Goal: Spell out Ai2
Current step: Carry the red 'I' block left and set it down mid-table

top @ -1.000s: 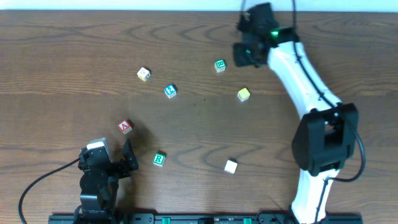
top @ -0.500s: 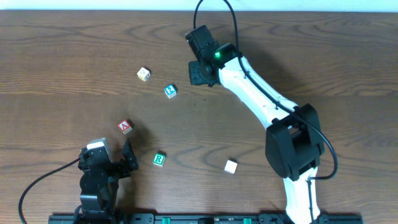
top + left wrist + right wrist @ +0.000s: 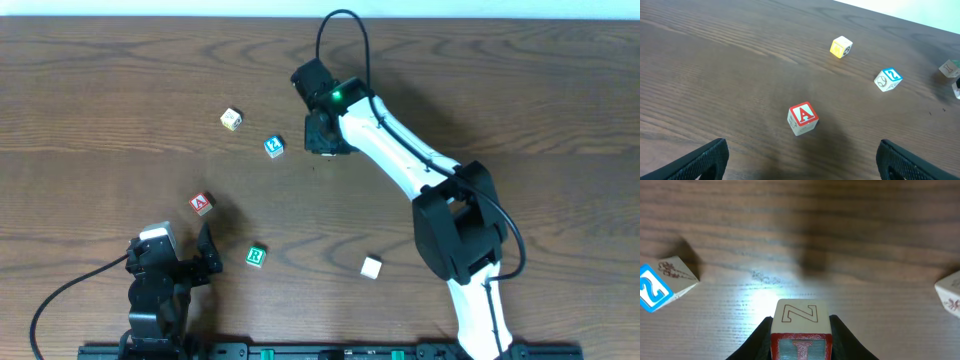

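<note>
The red A cube (image 3: 202,204) lies left of centre and also shows in the left wrist view (image 3: 803,119). The blue 2 cube (image 3: 274,147) lies at the back centre, and shows in the left wrist view (image 3: 888,79) and the right wrist view (image 3: 660,286). My right gripper (image 3: 321,138) hangs just right of the 2 cube, low over the table. It is shut (image 3: 801,341) on the red I cube (image 3: 801,325), whose top face shows an outlined Z. My left gripper (image 3: 205,262) is open and empty (image 3: 802,155) at the front left, short of the A cube.
A yellow-faced cube (image 3: 232,119) lies behind the 2 cube. The green R cube (image 3: 256,256) and a plain white cube (image 3: 371,267) lie near the front. Another cube (image 3: 951,296) shows at the right wrist view's right edge. The right arm (image 3: 400,165) crosses the table's middle.
My right arm has swung left from the back right to just beside the 2 cube. A green-marked cube and a yellow cube are now hidden under it. The left arm is still.
</note>
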{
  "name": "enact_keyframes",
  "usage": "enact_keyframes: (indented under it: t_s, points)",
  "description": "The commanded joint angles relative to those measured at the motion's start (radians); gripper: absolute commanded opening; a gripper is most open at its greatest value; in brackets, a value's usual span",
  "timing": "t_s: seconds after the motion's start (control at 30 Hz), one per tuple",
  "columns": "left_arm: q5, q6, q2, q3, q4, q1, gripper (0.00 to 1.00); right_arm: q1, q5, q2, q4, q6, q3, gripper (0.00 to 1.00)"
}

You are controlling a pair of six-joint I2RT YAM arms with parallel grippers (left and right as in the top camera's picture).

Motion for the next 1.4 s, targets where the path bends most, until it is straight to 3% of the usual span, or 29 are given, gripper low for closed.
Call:
enact_keyframes:
  t_s: [0.0, 1.1, 1.13, 1.2, 1.37]
  points:
    - [0.000, 0.021, -0.006, -0.017, -0.001, 0.008, 0.96, 0.008, 0.023, 0.016, -0.010, 0.031, 0.007, 0.01]
    - [0.000, 0.021, -0.006, -0.017, -0.001, 0.008, 0.95, 0.013, -0.027, 0.074, -0.002, -0.042, 0.007, 0.01]
    - [0.000, 0.021, -0.006, -0.017, -0.001, 0.008, 0.96, 0.013, -0.027, 0.076, -0.002, -0.042, 0.007, 0.02]
    - [0.000, 0.021, -0.006, -0.017, -0.001, 0.008, 0.95, 0.013, -0.027, 0.082, -0.002, -0.042, 0.007, 0.15]
    - [0.000, 0.021, -0.006, -0.017, -0.001, 0.008, 0.95, 0.013, -0.026, 0.087, -0.001, -0.042, 0.007, 0.24]
